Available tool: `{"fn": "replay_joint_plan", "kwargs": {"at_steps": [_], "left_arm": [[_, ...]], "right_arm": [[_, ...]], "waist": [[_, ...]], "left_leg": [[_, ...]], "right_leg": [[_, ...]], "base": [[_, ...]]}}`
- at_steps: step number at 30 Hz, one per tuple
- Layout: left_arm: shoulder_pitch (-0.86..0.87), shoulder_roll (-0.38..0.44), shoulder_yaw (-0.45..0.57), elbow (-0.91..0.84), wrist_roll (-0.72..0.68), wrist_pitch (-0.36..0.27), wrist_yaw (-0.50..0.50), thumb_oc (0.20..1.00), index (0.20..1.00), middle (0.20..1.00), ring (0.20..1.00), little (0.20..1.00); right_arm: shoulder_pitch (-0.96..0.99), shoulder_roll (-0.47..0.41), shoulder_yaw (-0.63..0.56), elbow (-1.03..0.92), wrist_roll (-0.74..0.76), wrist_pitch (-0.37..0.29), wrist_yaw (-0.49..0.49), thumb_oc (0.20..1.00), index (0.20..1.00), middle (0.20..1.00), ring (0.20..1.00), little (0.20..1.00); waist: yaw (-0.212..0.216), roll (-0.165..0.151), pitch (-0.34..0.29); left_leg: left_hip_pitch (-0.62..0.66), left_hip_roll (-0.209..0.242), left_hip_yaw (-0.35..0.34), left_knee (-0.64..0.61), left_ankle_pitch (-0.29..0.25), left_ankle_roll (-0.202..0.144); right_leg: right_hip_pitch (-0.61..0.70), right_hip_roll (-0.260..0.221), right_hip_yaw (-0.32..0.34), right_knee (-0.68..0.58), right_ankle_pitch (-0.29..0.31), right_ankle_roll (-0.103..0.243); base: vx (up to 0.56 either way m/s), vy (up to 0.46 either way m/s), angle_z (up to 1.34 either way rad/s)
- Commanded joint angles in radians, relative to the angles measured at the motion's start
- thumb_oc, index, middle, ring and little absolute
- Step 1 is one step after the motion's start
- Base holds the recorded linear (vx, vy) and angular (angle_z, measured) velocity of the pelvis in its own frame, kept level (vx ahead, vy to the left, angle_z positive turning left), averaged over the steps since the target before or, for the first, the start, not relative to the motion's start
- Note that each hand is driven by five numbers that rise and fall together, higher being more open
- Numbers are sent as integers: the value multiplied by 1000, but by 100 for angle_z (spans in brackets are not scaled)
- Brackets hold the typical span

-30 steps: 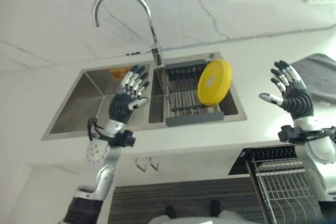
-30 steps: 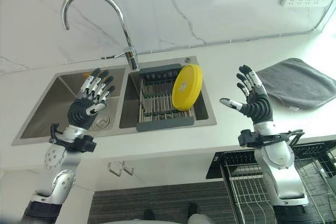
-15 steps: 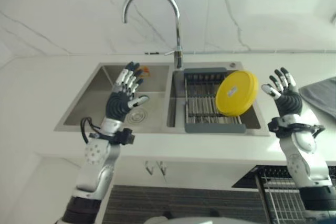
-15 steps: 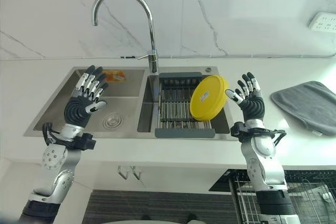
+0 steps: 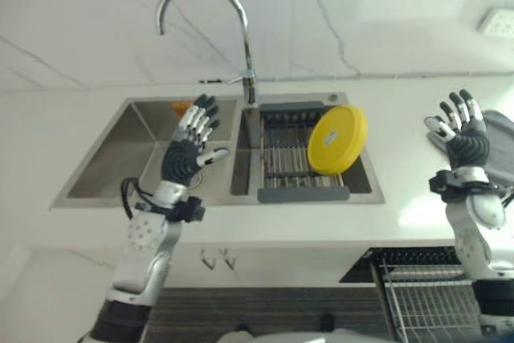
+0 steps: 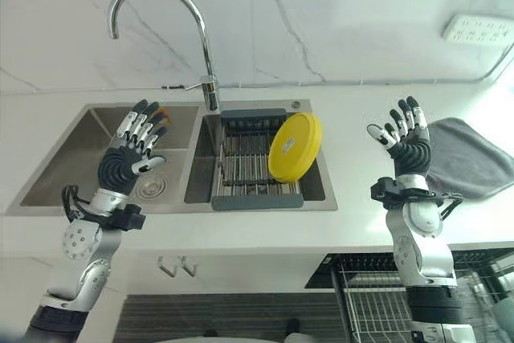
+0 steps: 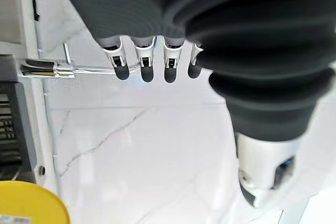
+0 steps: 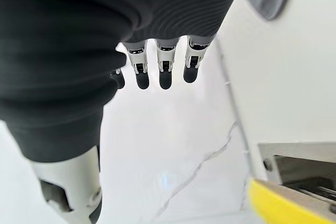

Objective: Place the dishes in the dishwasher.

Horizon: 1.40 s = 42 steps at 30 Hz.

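A white marble-look counter (image 6: 345, 118) with a white veined wall behind it is seen from above. Nearest, below the counter edge, a wire dishwasher rack (image 6: 377, 295) is seen pulled out on the right. Above the counter front, the left hand (image 6: 128, 158) is raised over the left basin of a stainless steel double sink (image 6: 64, 168), with fingers straight and spread and nothing held. The right hand (image 6: 408, 149) is raised over the counter to the right of the sink, likewise spread and empty. In the right basin, a dark slatted drying rack (image 6: 245, 168) is set, and a round yellow plate (image 6: 294, 147) is leaned on edge at its right side, untouched by either hand. A grey folded cloth (image 6: 470, 158) lies on the counter just beyond the right hand. At the back of the left basin, a small orange object (image 5: 181, 108) is seen. A curved chrome tap (image 6: 173, 18) rises behind the sink divider, and a white wall socket (image 6: 478, 28) is mounted at the far right.
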Motion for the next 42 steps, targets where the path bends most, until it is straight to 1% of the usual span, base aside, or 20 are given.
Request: {"fn": "replay_joint_plan", "kwargs": {"at_steps": [1, 5, 11, 12, 16, 19, 25, 29, 32, 42], "left_arm": [[-71, 63, -19, -18, 13, -34, 24, 1000, 1000, 1000, 1000, 1000], [-84, 65, -30, -3, 15, -26, 32, 1000, 1000, 1000, 1000, 1000], [-101, 77, -43, 20, 39, 1, 40, 1000, 1000, 1000, 1000, 1000], [-101, 80, -44, 23, 34, 4, 36, 1000, 1000, 1000, 1000, 1000], [-102, 87, -46, 30, 23, 12, 28, 1000, 1000, 1000, 1000, 1000], [-90, 99, -41, 31, 17, 10, 19, 1000, 1000, 1000, 1000, 1000], [-104, 104, -51, 38, 11, 19, 22, 1000, 1000, 1000, 1000, 1000], [-96, 108, -46, 35, 8, 24, 13, 1000, 1000, 1000, 1000, 1000], [-103, 109, -52, 37, 10, 27, 18, 1000, 1000, 1000, 1000, 1000], [-110, 117, -60, 37, 6, 36, 17, 1000, 1000, 1000, 1000, 1000]], "right_arm": [[-104, -9, 5, 24, 9, -1, 1, 1000, 1000, 1000, 1000, 1000], [-156, -24, 31, 110, 66, 76, 11, 1000, 1000, 1000, 1000, 1000], [-229, -45, 60, 225, 175, 146, 40, 1000, 1000, 1000, 1000, 1000], [-241, -47, 66, 246, 203, 168, 50, 1000, 1000, 1000, 1000, 1000], [-259, -52, 82, 304, 218, 200, 65, 1000, 1000, 1000, 1000, 1000], [-271, -69, 88, 327, 243, 244, 64, 1000, 1000, 1000, 1000, 1000], [-297, -72, 107, 350, 240, 243, 68, 1000, 1000, 1000, 1000, 1000], [-295, -73, 115, 344, 236, 272, 79, 1000, 1000, 1000, 1000, 1000], [-304, -72, 128, 354, 234, 270, 92, 1000, 1000, 1000, 1000, 1000], [-339, -73, 166, 389, 239, 306, 104, 1000, 1000, 1000, 1000, 1000]], "waist": [[14, -87, -38], [22, -84, -40], [40, -86, -42], [44, -86, -40], [53, -89, -40], [57, -90, -41], [60, -89, -37], [59, -86, -38], [59, -86, -37], [66, -85, -37]], "left_leg": [[0, -39, -32, 0, -86, 11], [3, -37, -42, 0, -84, 6], [6, -35, -57, 0, -85, 0], [7, -34, -59, 0, -85, -1], [7, -34, -67, 0, -84, -3], [10, -33, -65, 0, -85, -3], [14, -35, -67, 0, -86, -1], [17, -36, -65, 0, -85, -1], [17, -35, -62, 0, -85, -1], [20, -36, -65, 0, -84, -2]], "right_leg": [[45, -25, -30, 1, -76, 23], [54, -26, -39, 1, -82, 19], [67, -29, -56, 1, -90, 17], [70, -30, -60, 1, -91, 16], [75, -31, -64, 1, -94, 16], [77, -32, -65, 1, -94, 16], [83, -33, -69, 1, -94, 17], [84, -34, -65, 1, -93, 17], [85, -35, -66, 1, -93, 18], [92, -33, -72, 1, -96, 16]], "base": [[29, -8, 3], [25, 0, 10], [27, 6, 9], [26, 8, 11], [21, 0, 14], [0, 0, 0], [0, 0, 0], [-8, 2, 0], [-11, 3, 0], [-13, 3, 0]]}}
